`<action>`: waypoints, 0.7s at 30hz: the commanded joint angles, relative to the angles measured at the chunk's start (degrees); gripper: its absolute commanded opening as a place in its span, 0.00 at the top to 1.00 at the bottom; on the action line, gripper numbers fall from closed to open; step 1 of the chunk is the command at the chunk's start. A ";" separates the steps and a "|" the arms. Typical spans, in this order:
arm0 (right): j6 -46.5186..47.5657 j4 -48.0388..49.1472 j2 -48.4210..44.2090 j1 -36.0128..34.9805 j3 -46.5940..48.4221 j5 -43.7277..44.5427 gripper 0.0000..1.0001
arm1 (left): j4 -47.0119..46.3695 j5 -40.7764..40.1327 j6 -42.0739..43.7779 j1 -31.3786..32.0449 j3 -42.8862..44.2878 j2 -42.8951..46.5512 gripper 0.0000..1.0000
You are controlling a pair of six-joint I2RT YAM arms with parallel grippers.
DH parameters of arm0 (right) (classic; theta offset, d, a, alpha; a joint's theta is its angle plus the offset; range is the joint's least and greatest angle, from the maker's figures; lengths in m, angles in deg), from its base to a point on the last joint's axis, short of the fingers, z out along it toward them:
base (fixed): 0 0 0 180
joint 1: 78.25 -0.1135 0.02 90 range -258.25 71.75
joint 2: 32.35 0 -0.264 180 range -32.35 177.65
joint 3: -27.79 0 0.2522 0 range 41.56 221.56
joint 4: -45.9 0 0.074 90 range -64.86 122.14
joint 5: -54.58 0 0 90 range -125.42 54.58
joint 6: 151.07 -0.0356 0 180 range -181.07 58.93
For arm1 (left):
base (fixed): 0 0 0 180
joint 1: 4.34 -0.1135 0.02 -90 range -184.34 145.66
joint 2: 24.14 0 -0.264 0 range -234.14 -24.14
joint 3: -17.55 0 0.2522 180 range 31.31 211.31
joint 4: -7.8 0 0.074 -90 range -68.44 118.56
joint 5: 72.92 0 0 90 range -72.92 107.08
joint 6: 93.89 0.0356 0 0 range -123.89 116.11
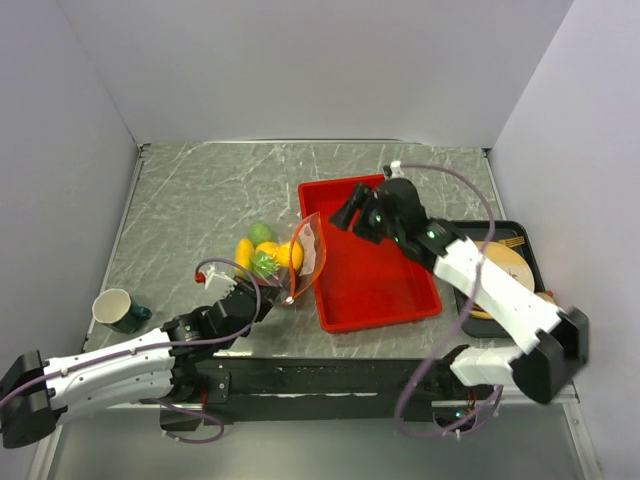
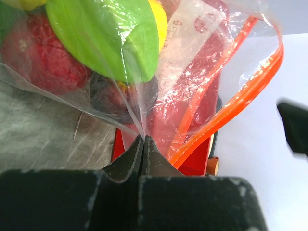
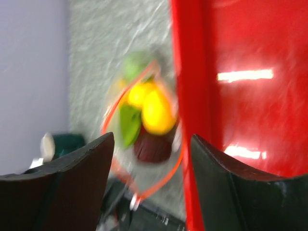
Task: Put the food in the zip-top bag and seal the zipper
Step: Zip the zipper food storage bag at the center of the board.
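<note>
**Operator:** What are your left jaws doing?

**Arm:** My left jaws are pressing together on a fold of the clear, crinkly zip-top bag (image 2: 192, 72), pinching the thin film at its near end, just off the left rim of the red rectangular plastic tray (image 1: 375, 285).

**Operator:** And the right ones?

**Arm:** My right jaws are standing spread apart above the tray's far left corner, gripping nothing. Their view is blurred, but the gap between them is showing plainly.

**Operator:** Where is the bag sitting?

**Arm:** It is lying on the grey marbled tabletop (image 1: 200, 200), right beside the tray's left side. Its mouth is facing the tray and overlapping that rim. The thin orange-red zipper strip (image 2: 240, 96) is curving in an open loop, so the mouth is gaping.

**Operator:** And the food?

**Arm:** The small plastic toy fruits and vegetables (image 1: 262, 255) are bunching together left of the tray. From my left wrist I am seeing green, yellow, red and dark red pieces through the film. I cannot tell whether every piece is lying inside.
</note>
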 commanded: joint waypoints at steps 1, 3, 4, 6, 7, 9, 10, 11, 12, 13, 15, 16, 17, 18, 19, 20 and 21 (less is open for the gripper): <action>-4.76 0.57 -7.21 -4.93 -7.37 -3.71 0.32 | -5.16 -1.54 1.77 0.16 2.75 -1.09 0.99; -8.36 1.36 -8.63 -7.13 -10.62 -5.65 0.42 | -5.08 -1.62 1.77 0.16 2.75 -1.36 0.99; -9.33 2.41 -9.07 -9.49 -11.59 -6.70 0.44 | -5.17 -1.71 1.86 0.16 2.92 -1.36 0.99; -12.84 3.99 -8.63 -11.70 -13.44 -9.24 0.45 | -5.08 -1.62 1.95 0.16 2.93 -1.27 0.99; -13.90 6.00 -8.11 -12.67 -14.05 -10.04 0.45 | -5.78 -1.54 2.30 0.24 3.10 -1.27 0.99; -16.62 8.73 -7.84 -14.96 -16.42 -11.45 0.45 | -6.40 -1.36 2.39 0.16 3.10 -1.18 0.99; -17.24 11.97 -7.49 -15.14 -17.21 -12.15 0.46 | -6.48 -1.10 2.56 0.24 2.93 -1.27 0.99; -18.20 12.69 -7.05 -15.75 -17.66 -12.86 0.47 | -6.83 -0.92 2.65 0.16 2.75 -1.36 0.99; -18.39 12.79 -5.83 -16.02 -17.31 -13.56 0.47 | -7.10 -0.49 2.91 0.24 2.66 -1.44 0.99; -18.30 12.01 -5.21 -16.37 -16.87 -13.57 0.48 | -7.27 -0.22 3.09 0.16 2.40 -1.36 0.99; -18.91 12.78 -3.81 -17.42 -16.60 -14.09 0.49 | -7.80 0.22 3.44 0.16 1.96 -1.53 0.99; -19.09 14.79 -3.36 -17.60 -16.87 -15.14 0.49 | -8.15 0.40 3.62 0.16 1.61 -1.45 0.99; -19.79 15.51 -2.84 -17.60 -17.04 -15.67 0.49 | -8.68 0.48 3.71 0.16 1.35 -1.36 0.99; -19.97 15.77 -1.44 -17.78 -16.87 -16.20 0.50 | -9.20 0.48 4.05 0.16 1.26 -1.36 0.99; -19.97 16.21 -0.82 -17.69 -16.70 -16.90 0.50 | -9.38 0.57 4.32 0.16 1.17 -1.44 0.99; -19.88 16.13 -0.11 -17.86 -16.17 -17.17 0.51 | -9.30 0.57 4.50 0.24 1.17 -1.36 0.99; -19.80 16.13 0.76 -17.87 -15.99 -17.17 0.51 | -9.12 0.57 4.67 0.16 1.17 -1.44 0.99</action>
